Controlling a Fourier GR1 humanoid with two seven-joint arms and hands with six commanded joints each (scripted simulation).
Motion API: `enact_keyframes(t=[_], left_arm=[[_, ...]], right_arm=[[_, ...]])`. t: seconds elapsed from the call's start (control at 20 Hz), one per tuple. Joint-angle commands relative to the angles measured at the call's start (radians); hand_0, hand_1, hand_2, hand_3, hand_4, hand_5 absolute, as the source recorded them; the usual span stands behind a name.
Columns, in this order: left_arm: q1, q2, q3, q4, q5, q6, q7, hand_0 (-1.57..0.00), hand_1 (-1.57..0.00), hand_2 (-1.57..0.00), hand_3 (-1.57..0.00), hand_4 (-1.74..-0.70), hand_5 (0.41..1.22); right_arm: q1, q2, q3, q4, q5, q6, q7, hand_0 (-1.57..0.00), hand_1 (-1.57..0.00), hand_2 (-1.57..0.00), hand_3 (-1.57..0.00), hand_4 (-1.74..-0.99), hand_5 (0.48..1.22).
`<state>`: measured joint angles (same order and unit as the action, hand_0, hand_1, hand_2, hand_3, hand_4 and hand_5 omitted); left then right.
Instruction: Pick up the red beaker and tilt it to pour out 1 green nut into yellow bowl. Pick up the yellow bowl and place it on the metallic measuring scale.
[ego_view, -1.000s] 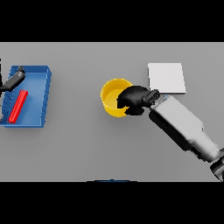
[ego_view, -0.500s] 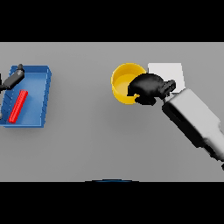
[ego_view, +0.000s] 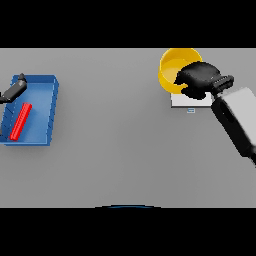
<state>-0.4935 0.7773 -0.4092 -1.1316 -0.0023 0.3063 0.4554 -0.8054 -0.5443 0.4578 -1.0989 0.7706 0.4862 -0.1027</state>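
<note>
My right hand (ego_view: 199, 79) is curled over the near rim of the yellow bowl (ego_view: 176, 65) and holds it above the metallic scale (ego_view: 182, 102), most of which the hand and bowl cover. I cannot see inside the bowl well enough to spot a nut. The red beaker (ego_view: 21, 121) lies on its side in the blue tray (ego_view: 47, 111) at the far left. My left hand (ego_view: 15, 89) shows at the tray's far left corner, dark and idle.
The blue tray stands by the table's left edge. The right forearm (ego_view: 236, 119) slants from the lower right up to the scale.
My right hand has carried the yellow bowl from the table's middle to the far right, over the scale. The left hand and the beaker have not moved.
</note>
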Motion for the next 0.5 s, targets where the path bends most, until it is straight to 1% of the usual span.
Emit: enact_keyframes(t=[0.0,0.05,0.1,0.15,0.25,0.3,0.35,0.45], left_arm=[[0.007,0.001,0.000,-0.005,0.000,0.002,-0.003,0.00,0.00,0.00,0.00,-0.74,0.699],[0.014,0.009,0.003,-0.012,0.001,0.003,-0.012,0.00,0.00,0.00,0.00,-0.73,0.697],[0.008,0.012,0.003,-0.003,-0.003,-0.002,-0.005,0.00,0.00,0.00,0.00,-0.73,0.696],[-0.002,0.014,0.004,0.007,-0.005,-0.007,0.003,0.00,0.00,0.00,0.00,-0.73,0.691],[-0.004,0.002,0.000,0.012,-0.004,-0.007,-0.004,0.00,0.00,0.00,0.00,-0.73,0.685],[-0.002,0.004,0.001,0.004,-0.004,-0.005,-0.002,0.00,0.00,0.00,0.00,-0.72,0.684],[0.006,0.005,-0.003,-0.007,-0.007,0.001,0.002,0.00,0.00,0.00,0.00,-0.72,0.682],[0.018,0.015,0.002,-0.019,-0.004,0.003,-0.003,0.00,0.00,0.00,0.00,-0.72,0.682]], right_arm=[[-0.005,-0.007,-0.013,0.024,-0.007,-0.007,-0.019,-1.57,-1.57,-1.51,-1.19,-1.741,1.221],[0.003,-0.012,-0.025,0.037,-0.012,-0.015,-0.018,-1.57,-1.57,-1.50,-1.18,-1.741,1.221],[0.002,-0.018,-0.032,0.063,-0.010,-0.028,-0.029,-1.57,-1.57,-1.51,-1.17,-1.741,1.221],[-0.006,-0.009,-0.033,0.111,0.005,-0.055,-0.031,-1.57,-1.57,-1.51,-1.18,-1.741,1.221],[-0.004,-0.005,-0.035,0.165,0.023,-0.102,-0.047,-1.57,-1.57,-1.48,-1.23,-1.741,1.221],[-0.013,0.007,-0.035,0.202,0.032,-0.117,-0.048,-1.57,-1.57,-1.46,-1.26,-1.741,1.221],[-0.014,0.008,-0.040,0.226,0.033,-0.130,-0.061,-1.57,-1.57,-1.44,-1.28,-1.741,1.221],[-0.013,0.012,-0.046,0.278,0.037,-0.144,-0.067,-1.57,-1.57,-1.41,-1.35,-1.741,1.221]])
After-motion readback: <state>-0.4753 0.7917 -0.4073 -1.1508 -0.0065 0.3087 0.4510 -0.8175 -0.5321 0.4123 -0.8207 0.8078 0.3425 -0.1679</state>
